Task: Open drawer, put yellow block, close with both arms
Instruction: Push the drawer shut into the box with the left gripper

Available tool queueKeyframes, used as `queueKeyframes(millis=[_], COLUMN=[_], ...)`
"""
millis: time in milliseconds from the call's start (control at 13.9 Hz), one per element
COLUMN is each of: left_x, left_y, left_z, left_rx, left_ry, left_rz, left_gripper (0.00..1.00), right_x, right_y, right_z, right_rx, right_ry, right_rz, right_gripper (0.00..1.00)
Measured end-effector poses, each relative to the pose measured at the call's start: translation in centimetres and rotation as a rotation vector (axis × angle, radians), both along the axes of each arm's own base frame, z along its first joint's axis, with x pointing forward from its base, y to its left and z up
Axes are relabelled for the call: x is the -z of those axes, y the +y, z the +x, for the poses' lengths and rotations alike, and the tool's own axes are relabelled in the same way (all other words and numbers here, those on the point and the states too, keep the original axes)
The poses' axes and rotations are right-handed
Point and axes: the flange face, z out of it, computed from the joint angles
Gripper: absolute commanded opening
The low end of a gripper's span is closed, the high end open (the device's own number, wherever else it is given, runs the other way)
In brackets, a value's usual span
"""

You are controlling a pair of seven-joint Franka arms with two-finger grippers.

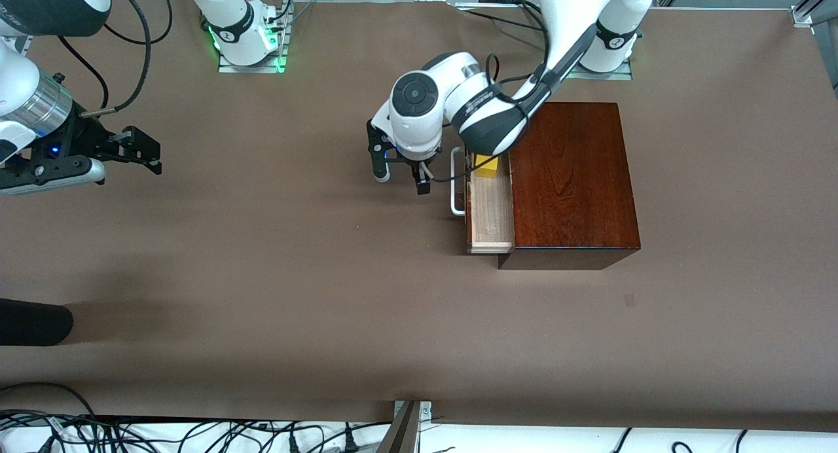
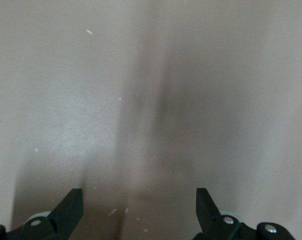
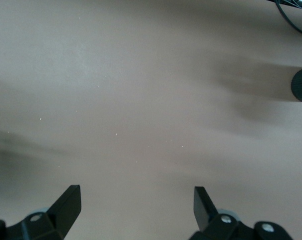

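Only front view shows yellow block [image 1: 486,165] in drawer [image 1: 490,211] (open); left gripper [image 1: 400,177], right gripper [image 1: 141,153] — both spread, empty.

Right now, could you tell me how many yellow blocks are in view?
1. The yellow block lies in the open drawer, at its end farther from the front camera, partly covered by the left arm; more could be hidden beneath it.

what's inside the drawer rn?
The drawer is pulled partly open. The yellow block sits in it at the end farther from the front camera, partly covered by the left arm; the rest shows bare light wood. Whatever lies within the box is hidden.
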Motion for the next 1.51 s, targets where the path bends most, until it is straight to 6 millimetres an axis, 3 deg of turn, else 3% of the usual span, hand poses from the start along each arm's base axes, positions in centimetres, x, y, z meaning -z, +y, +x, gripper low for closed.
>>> queueKeyframes(millis=[144, 288, 575, 1151, 1510], left_x=[2.7, 3.5, 4.0, 4.8, 4.9], left_y=[0.6, 1.7, 5.6, 10.6, 11.8], left_z=[0.5, 1.3, 3.3, 5.0, 5.9], left_rx=[0.107, 0.161, 0.163, 0.131, 0.114], left_ry=[0.017, 0.025, 0.104, 0.190, 0.197], left_rz=[0.018, 0.027, 0.097, 0.214, 0.214], left_gripper=[1.00, 1.00, 1.00, 1.00, 1.00], right_x=[0.0, -0.1, -0.1, -0.1, 0.3], right_y=[-0.2, -0.2, -0.2, -1.1, -1.3], right_z=[0.0, 0.0, 0.1, 0.4, 0.6], right_rx=[-0.003, -0.004, -0.005, 0.011, 0.015], right_ry=[-0.002, -0.004, -0.008, -0.010, -0.004], right_rz=[-0.020, -0.028, -0.030, -0.032, -0.033], right_gripper=[1.00, 1.00, 1.00, 1.00, 1.00])
